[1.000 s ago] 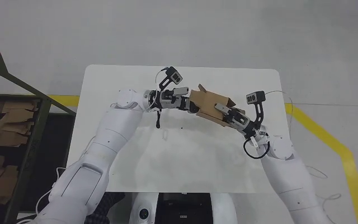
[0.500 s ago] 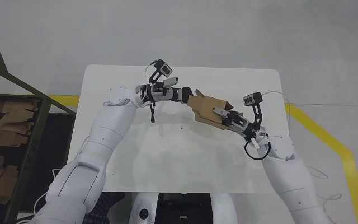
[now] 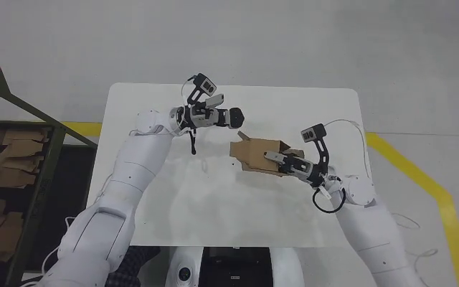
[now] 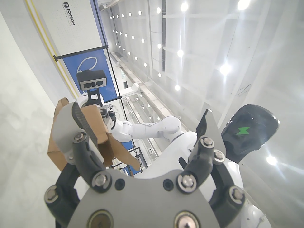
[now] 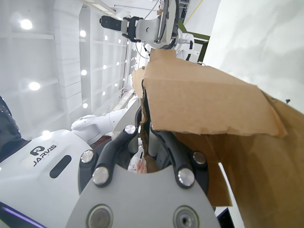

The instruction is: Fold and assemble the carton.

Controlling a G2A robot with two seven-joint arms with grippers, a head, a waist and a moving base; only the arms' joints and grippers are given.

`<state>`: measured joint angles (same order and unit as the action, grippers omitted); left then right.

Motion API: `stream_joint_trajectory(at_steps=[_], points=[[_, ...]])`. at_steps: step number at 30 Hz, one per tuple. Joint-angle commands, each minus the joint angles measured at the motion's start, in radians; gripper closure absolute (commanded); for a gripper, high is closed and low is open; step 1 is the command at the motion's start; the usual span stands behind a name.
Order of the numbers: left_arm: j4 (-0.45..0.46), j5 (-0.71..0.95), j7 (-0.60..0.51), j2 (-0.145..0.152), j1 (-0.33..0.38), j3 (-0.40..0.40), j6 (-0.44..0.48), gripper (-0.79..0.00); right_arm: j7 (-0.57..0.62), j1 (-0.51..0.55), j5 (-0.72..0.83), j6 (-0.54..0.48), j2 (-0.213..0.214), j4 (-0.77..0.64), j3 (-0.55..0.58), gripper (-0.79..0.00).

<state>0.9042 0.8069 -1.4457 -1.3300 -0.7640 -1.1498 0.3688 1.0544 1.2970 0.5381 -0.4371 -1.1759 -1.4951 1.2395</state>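
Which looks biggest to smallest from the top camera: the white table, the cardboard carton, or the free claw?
1. The table, by far the largest.
2. The carton, pinched by the right gripper.
3. The left gripper, open and apart from the carton, clearly the smallest.

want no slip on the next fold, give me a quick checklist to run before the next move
1. Right tool clamped on a wall of the carton: ok.
2. Left tool open and apart from the carton: ok.
3. Carton flaps folded shut: not ok, they stand loose and the end is open.
4. Carton resting on the table for support: not ok, it is lifted.
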Motion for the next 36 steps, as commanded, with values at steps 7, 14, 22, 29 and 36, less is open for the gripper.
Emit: stream_joint_trajectory(at_steps=[7, 14, 22, 29, 36], points=[[-0.005, -0.005, -0.005, -0.014, 0.007, 0.046, 0.001, -0.785, -0.070, -0.001, -0.009, -0.006, 0.001, 0.013, 0.016, 0.000], [0.014, -0.003, -0.010, -0.014, -0.001, 0.047, -0.004, -0.785, -0.137, -0.019, -0.016, -0.011, -0.001, 0.048, 0.023, 0.000], [0.007, -0.004, -0.025, -0.025, 0.011, 0.079, -0.022, -0.785, -0.136, -0.041, 0.007, -0.008, -0.005, 0.078, 0.011, 0.000], [-0.013, -0.005, -0.025, -0.035, 0.027, 0.102, -0.019, -0.785, -0.135, -0.044, 0.012, -0.010, -0.005, 0.084, 0.010, 0.000], [-0.015, -0.006, -0.018, -0.032, 0.028, 0.087, -0.013, -0.785, -0.134, -0.040, 0.014, -0.011, -0.003, 0.083, 0.021, 0.000]])
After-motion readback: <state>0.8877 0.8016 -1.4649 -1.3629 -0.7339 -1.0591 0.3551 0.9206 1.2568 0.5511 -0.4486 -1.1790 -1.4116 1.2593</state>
